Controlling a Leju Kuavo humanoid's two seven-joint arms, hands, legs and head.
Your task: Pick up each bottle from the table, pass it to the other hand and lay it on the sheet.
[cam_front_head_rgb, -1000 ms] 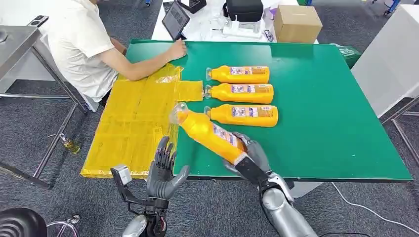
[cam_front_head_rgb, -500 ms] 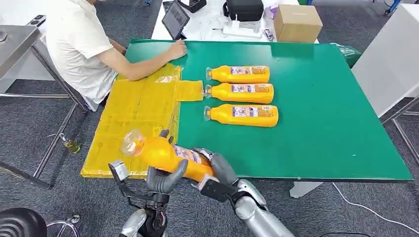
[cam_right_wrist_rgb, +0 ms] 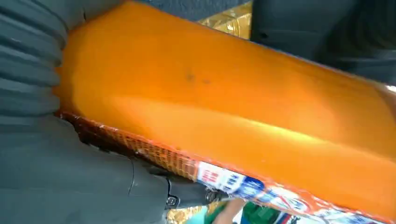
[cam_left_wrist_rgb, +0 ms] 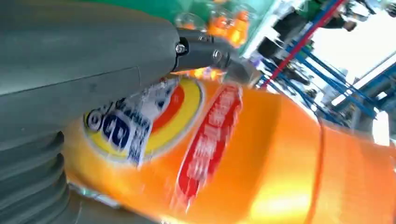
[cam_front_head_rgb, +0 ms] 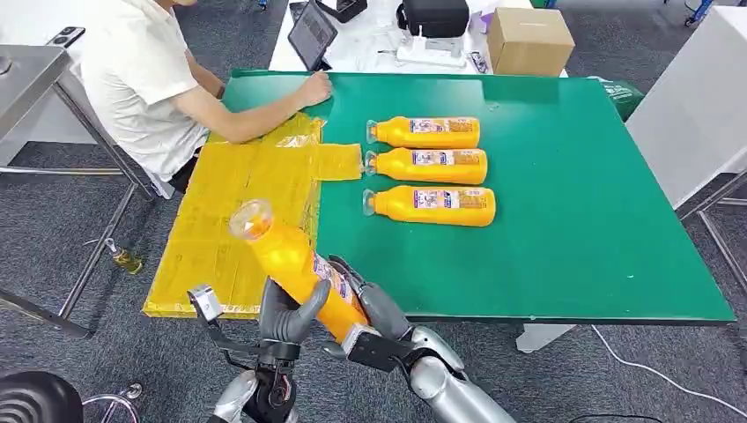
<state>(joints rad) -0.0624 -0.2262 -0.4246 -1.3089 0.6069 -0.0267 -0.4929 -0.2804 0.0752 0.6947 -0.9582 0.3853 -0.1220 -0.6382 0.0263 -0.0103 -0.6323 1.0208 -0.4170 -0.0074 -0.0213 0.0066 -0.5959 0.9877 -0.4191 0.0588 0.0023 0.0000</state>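
Observation:
An orange bottle (cam_front_head_rgb: 286, 256) with a clear cap is held tilted above the table's near edge, cap toward the yellow sheet (cam_front_head_rgb: 238, 189). My right hand (cam_front_head_rgb: 380, 310) grips its base end. My left hand (cam_front_head_rgb: 284, 319) wraps its middle from below, thumb across the label. Up close, the left wrist view has the bottle (cam_left_wrist_rgb: 261, 154) against my left hand (cam_left_wrist_rgb: 70, 79), and the right wrist view has the bottle (cam_right_wrist_rgb: 233, 112) in my right hand (cam_right_wrist_rgb: 56, 172). Three more orange bottles (cam_front_head_rgb: 424, 132) (cam_front_head_rgb: 427, 165) (cam_front_head_rgb: 432, 204) lie in a row on the green table (cam_front_head_rgb: 573, 220).
A person (cam_front_head_rgb: 141, 79) in a white shirt sits at the left, one hand (cam_front_head_rgb: 313, 88) resting on the table by the sheet's far corner. A cardboard box (cam_front_head_rgb: 528, 40) and a tablet (cam_front_head_rgb: 313, 35) stand on the white table behind.
My right hand carried the bottle left off the table to the left hand, which closed around it. The bottle has since tipped more upright.

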